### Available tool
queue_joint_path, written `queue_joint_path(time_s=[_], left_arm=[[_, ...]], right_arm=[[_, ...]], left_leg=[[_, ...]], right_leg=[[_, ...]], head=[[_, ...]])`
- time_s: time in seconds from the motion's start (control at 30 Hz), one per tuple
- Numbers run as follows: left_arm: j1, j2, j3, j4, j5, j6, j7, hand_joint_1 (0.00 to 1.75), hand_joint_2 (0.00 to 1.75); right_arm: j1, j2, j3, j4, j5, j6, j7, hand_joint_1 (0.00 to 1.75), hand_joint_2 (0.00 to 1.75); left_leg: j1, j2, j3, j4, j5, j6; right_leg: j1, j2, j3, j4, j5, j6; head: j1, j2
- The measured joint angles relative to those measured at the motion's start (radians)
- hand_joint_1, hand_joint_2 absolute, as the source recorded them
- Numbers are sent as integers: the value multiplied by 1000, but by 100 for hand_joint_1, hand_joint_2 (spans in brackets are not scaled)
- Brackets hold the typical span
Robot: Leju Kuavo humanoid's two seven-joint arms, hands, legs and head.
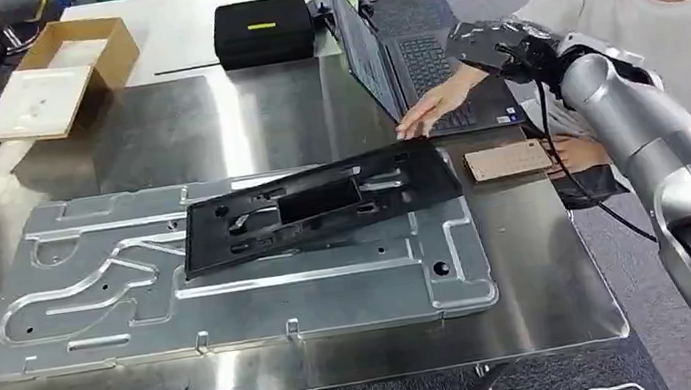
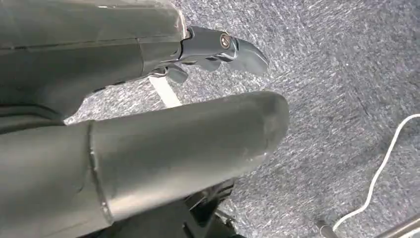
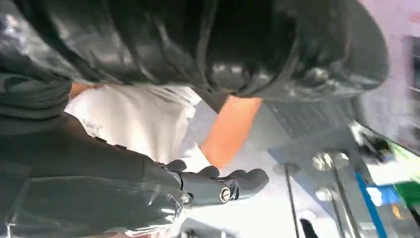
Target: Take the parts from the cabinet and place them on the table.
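Note:
A black plastic panel (image 1: 313, 209) lies tilted across a large machined aluminium plate (image 1: 82, 290) on the steel table (image 1: 538, 311). My right arm reaches up at the right. Its hand (image 1: 488, 43) hovers over a laptop's keyboard, above a person's forearm, with fingers stretched out and nothing in them. In the right wrist view that hand (image 3: 218, 186) has its fingers apart, and the person's white shirt (image 3: 138, 119) lies beyond. My left hand (image 2: 218, 47) hangs over grey carpet, holding nothing, its fingers loosely apart from the thumb.
A person sits at the right with one hand (image 1: 431, 108) on the laptop (image 1: 373, 50) and the other by a small tan board (image 1: 508, 160). A black case (image 1: 262, 30) and a cardboard box (image 1: 63, 71) stand at the back. A white cable (image 2: 381, 168) lies on the floor.

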Motion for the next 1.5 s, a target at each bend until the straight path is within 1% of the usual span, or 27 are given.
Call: queue_joint_path(time_s=[0.07, 0.13, 0.23, 0.27, 0.33, 0.4, 0.43, 0.47, 0.57, 0.63, 0.67, 0.73, 0.77, 0.83, 0.9, 0.93, 0.97, 1.07, 1.13, 1.23, 1.27, 1.3, 1.33, 1.4, 1.43, 1.47, 1.5], left_arm=[[0, 0, 0, 0, -4, 0, -8, 0, 0], [-1, -2, 0, 0, -5, 1, -15, 0, 0], [2, -3, 0, 0, -5, 3, -23, 0, 0], [5, -3, 0, 0, -4, 6, -24, 0, 0], [9, -3, 0, 0, -2, 9, -25, 0, 0], [10, -3, 0, 0, 1, 12, -26, 0, 0], [11, -3, 0, 0, 2, 13, -27, 0, 0], [11, -3, 0, 0, 2, 14, -28, 0, 0], [15, -3, 0, 0, 2, 14, -29, 0, 0], [17, -3, 0, 0, 2, 15, -29, 0, 0], [18, -3, 0, 0, 1, 15, -29, 0, 0], [21, -3, 0, 0, -2, 13, -28, 0, 0], [21, -3, 0, 0, -5, 11, -27, 0, 0], [21, -3, 0, 0, -8, 8, -25, 0, 0], [18, -3, -1, 0, -12, 5, -25, 0, 0], [17, -3, -1, 0, -14, 5, -25, 0, 0], [14, -3, -1, 0, -15, 5, -23, 0, 0], [12, -4, -2, 0, -16, 3, -16, 0, 0], [12, -5, -2, 0, -16, 1, -13, 0, 0], [9, -8, -3, 0, -16, 0, -8, 0, 0], [11, -8, -3, 0, -16, 0, -7, 0, 0], [12, -8, -3, 0, -16, -1, -7, 0, 0], [13, -8, -3, 0, -16, -1, -7, 0, 0], [12, -8, -3, 0, -16, -1, -7, 0, 0], [11, -10, -3, 0, -16, -1, -7, 0, 0], [10, -13, -3, 0, -16, -1, -7, 0, 0], [9, -13, -3, 0, -16, -2, -7, 0, 0]], right_arm=[[50, -8, -19, -68, -27, -98, -37, 0, 0], [121, -16, -61, -168, -46, -175, -69, 0, 0], [247, -21, -133, -328, -89, -240, -98, 0, 0], [289, -21, -154, -374, -105, -249, -106, 0, 0], [354, -17, -193, -456, -130, -254, -113, 0, 0], [401, -11, -233, -533, -171, -265, -138, 0, 0], [425, -6, -251, -574, -185, -274, -150, 0, 0], [450, 3, -262, -615, -190, -280, -154, 0, 0], [513, 16, -275, -707, -189, -295, -169, 0, 0], [558, 32, -278, -783, -160, -328, -213, 0, 0], [582, 41, -278, -824, -132, -348, -237, 0, 0], [640, 67, -264, -906, -54, -371, -268, 0, 0], [676, 76, -245, -946, 9, -393, -281, 0, 0], [723, 88, -201, -1009, 144, -444, -293, 0, 0], [750, 100, -161, -1060, 220, -481, -298, 0, 0], [758, 105, -152, -1078, 230, -488, -300, 0, 0], [764, 109, -145, -1093, 235, -492, -299, 0, 0], [772, 114, -123, -1122, 283, -505, -299, 0, 0], [773, 119, -103, -1141, 308, -512, -298, 0, 0], [776, 126, -78, -1154, 329, -519, -285, 0, 0], [780, 126, -71, -1156, 333, -519, -282, 0, 0], [784, 126, -63, -1156, 335, -519, -281, 0, 0], [785, 127, -59, -1156, 336, -519, -281, 0, 0], [784, 129, -54, -1160, 336, -519, -280, 0, 0], [783, 129, -52, -1166, 336, -519, -281, 0, 0], [783, 129, -49, -1167, 336, -519, -280, 0, 0], [782, 130, -47, -1171, 336, -521, -280, 0, 0]], left_leg=[[3, 0, 5, -7, 4, 8], [9, 2, 15, -23, 13, 21], [9, 1, 15, -23, 12, 28], [9, 0, 15, -22, 12, 28], [9, -1, 14, -19, 9, 25], [9, -2, 14, -9, 0, 16], [8, -2, 12, -7, -3, 11], [4, -2, 11, -2, -6, 5], [6, -2, 15, -10, -4, -10], [10, 0, 3, 20, -33, -20], [11, 1, -18, 73, -68, -22], [11, 0, -89, 230, -144, -28], [11, 1, -119, 293, -160, -31], [11, 1, -103, 258, -121, -29], [11, 1, -19, 92, -37, -23], [11, 1, 19, 15, -16, -17], [5, 3, 25, -10, -24, -14], [0, -6, 24, -6, -19, -1], [9, -11, 33, -24, -5, 15], [8, -19, 32, -25, -3, 22], [8, -24, 30, -24, -3, 23], [8, -32, 30, -23, -3, 23], [8, -39, 30, -22, -3, 23], [8, -59, 30, -17, -4, 20], [8, -68, 30, -15, -5, 18], [4, -72, 24, -12, -6, 11], [7, -81, 21, -11, -4, 5]], right_leg=[[2, 1, 5, -6, 1, 11], [-2, -3, -5, 28, -30, 21], [-9, -2, -107, 243, -135, 31], [-12, -3, -130, 285, -142, 33], [-20, -3, -110, 236, -94, 37], [-25, -7, -14, 52, -4, 37], [-24, -9, 7, 10, -17, 35], [-15, -6, 5, 3, -10, 28], [-11, -3, 5, 4, -10, 13], [-17, -6, 12, -6, -5, -2], [-17, -10, 12, -6, -6, -12], [-13, -9, 12, -6, -8, -15], [-11, -9, 12, -6, -8, -17], [-10, -8, 12, -5, -9, -17], [-11, -6, 14, -3, -10, -15], [-10, -6, 14, -2, -12, -13], [-3, -10, 12, 5, -15, -7], [-8, -16, 14, -4, -10, 10], [-11, -15, 11, 14, -27, 20], [-13, -10, -76, 212, -142, 28], [-13, -10, -105, 275, -163, 30], [-14, -10, -116, 299, -158, 31], [-14, -10, -102, 272, -134, 30], [-14, 4, -16, 110, -48, 21], [-14, 34, 29, 22, -20, 15], [-14, 68, 39, 1, -37, 13], [-12, 51, 37, -3, -31, 13]], head=[[0, 0], [1, 0], [0, 0], [0, 0], [0, 0], [0, 0], [0, 0], [0, 0], [0, 0], [0, 0], [0, 0], [0, 0], [0, 0], [0, 0], [0, 0], [0, 0], [0, 0], [0, 0], [0, 0], [0, 0], [1, 0], [0, 0], [1, 0], [1, 0], [1, 0], [0, 0], [1, 0]])
